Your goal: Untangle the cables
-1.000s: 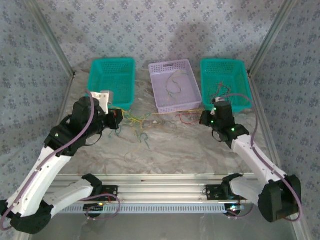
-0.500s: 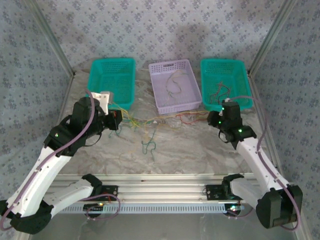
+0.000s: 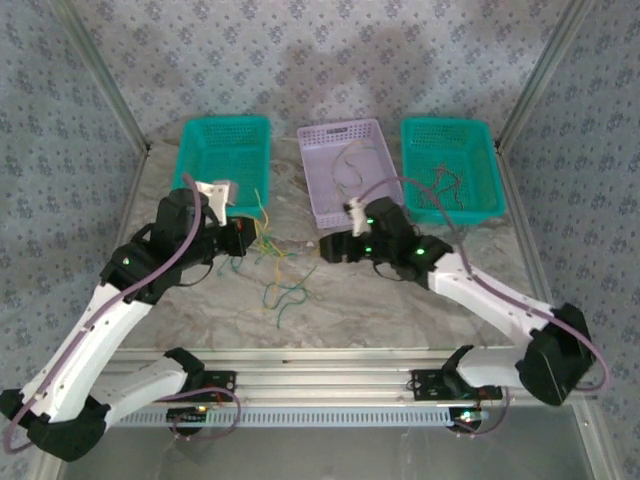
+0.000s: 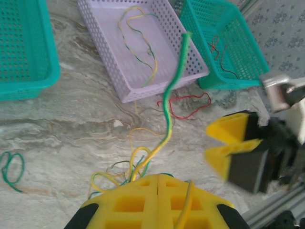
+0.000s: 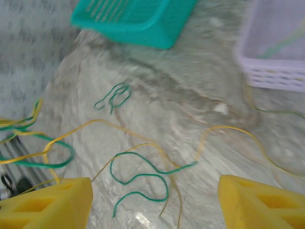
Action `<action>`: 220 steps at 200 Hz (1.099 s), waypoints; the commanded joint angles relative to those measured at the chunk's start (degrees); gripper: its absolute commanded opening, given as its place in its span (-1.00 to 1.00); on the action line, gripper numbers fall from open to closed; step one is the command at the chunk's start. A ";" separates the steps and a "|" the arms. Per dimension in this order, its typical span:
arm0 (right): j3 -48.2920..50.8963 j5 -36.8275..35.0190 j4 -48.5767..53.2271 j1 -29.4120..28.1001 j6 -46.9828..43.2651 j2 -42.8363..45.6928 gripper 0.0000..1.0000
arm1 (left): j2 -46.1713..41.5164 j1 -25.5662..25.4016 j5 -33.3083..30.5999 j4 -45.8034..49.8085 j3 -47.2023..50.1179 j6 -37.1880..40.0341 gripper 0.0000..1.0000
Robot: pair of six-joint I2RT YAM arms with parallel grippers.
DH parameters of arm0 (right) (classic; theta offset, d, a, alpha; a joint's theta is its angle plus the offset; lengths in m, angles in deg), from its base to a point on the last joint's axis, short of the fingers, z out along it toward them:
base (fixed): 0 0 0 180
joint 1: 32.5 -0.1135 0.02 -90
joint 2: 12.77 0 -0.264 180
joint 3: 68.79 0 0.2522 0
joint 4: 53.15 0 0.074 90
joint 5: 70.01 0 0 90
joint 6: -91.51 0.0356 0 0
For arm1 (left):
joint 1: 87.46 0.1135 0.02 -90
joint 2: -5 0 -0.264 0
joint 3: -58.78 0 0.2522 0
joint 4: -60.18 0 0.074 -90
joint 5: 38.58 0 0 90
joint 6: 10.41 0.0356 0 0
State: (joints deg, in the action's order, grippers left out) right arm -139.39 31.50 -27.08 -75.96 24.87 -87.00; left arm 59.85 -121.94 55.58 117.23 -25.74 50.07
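The cables (image 5: 183, 167) look blurred; the lilac basket (image 5: 274, 78) is cut off.

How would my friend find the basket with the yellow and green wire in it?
Look at the far side of the marbled table, where three baskets stand in a row. Take the middle basket, between the left teal basket and the right teal basket. It is the only pale purple one, and a yellow-and-green wire lies inside.

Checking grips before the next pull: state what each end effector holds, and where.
Left end effector pinches the cables at the yellow stretch of a green-yellow strand; right end effector is open, holding nothing.
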 commanded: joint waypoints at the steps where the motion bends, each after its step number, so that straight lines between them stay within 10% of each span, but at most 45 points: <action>1: -5.14 -4.85 -2.41 -5.36 -9.29 -4.40 0.43 | 0.85 0.38 3.96 -3.39 0.18 -2.10 -1.00; 113: -0.61 0.85 -16.30 -7.29 -13.85 -10.85 0.36 | 0.48 0.34 4.56 -4.05 0.97 -2.49 -1.00; 220: 10.04 10.99 -31.57 -3.64 -8.16 2.48 0.29 | 0.35 0.31 4.63 -4.02 2.45 -2.14 -1.00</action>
State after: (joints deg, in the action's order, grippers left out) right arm -128.75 39.34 -56.34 -79.68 14.77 -87.35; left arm 60.95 -121.94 59.21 114.30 -23.58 48.02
